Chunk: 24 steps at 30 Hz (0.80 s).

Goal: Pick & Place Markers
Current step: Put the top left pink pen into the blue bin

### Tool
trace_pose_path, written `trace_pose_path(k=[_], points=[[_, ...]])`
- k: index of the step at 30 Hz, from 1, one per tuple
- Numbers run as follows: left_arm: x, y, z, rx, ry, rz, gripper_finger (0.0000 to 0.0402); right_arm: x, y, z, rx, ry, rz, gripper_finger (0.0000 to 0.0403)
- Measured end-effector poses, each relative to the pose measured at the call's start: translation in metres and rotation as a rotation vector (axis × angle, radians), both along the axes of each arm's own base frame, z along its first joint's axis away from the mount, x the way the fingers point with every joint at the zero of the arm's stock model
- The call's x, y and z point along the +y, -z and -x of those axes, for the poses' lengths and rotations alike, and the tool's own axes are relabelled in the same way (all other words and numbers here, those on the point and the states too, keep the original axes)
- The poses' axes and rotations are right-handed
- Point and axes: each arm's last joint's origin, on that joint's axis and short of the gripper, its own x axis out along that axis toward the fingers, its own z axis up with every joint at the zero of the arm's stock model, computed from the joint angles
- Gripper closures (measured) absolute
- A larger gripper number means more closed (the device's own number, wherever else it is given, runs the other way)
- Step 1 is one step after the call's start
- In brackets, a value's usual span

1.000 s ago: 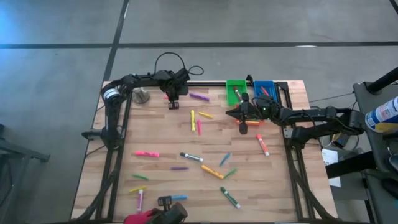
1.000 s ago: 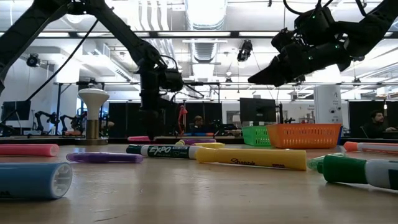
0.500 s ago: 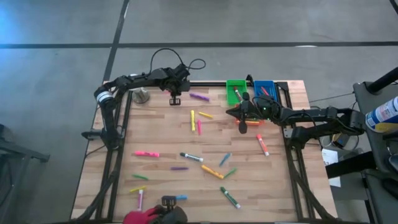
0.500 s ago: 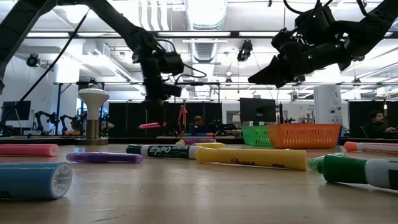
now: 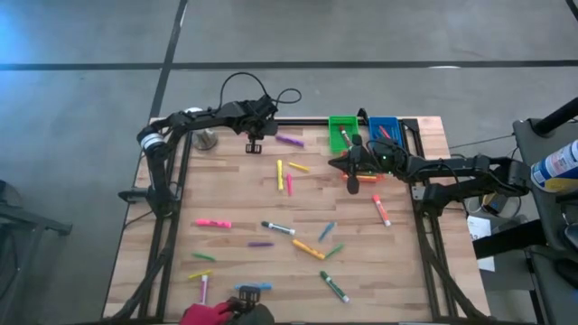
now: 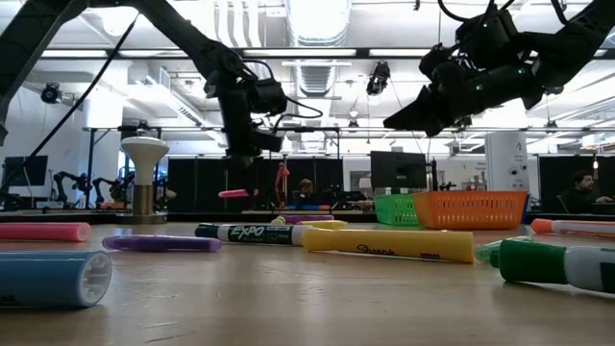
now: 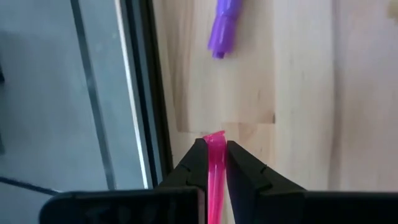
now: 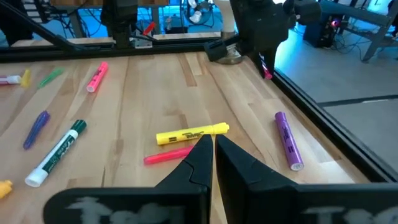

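While the left gripper [image 7: 216, 163] pinches a thin pink marker [image 7: 214, 168] aloft, the right gripper [image 8: 210, 151] hovers pressed together; most markers lie unsorted on the wooden table [image 5: 235, 194].

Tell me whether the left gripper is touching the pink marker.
Touching. The left wrist view shows the left gripper shut on the pink marker, both fingers against it.

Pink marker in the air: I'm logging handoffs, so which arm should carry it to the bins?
Left, probably. The left gripper is shut on the pink marker, lifted off the table. The right gripper is shut and empty.
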Motion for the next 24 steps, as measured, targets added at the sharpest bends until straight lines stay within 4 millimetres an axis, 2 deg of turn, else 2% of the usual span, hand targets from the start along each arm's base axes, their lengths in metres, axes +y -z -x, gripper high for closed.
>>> trace_pose_path(k=[12,19,24], points=[[-0.012,-0.001,-0.01,0.068,0.062,-0.092,0.0375,0.002,0.004,0.001,0.017,-0.009,-0.177,0.039],[-0.01,-0.001,-0.009,0.108,0.055,-0.147,0.0375,0.002,0.005,0.001,0.026,-0.005,-0.189,0.039],[-0.011,0.006,-0.009,0.074,0.037,-0.143,0.0375,0.002,0.005,0.001,0.024,-0.002,-0.201,0.039]])
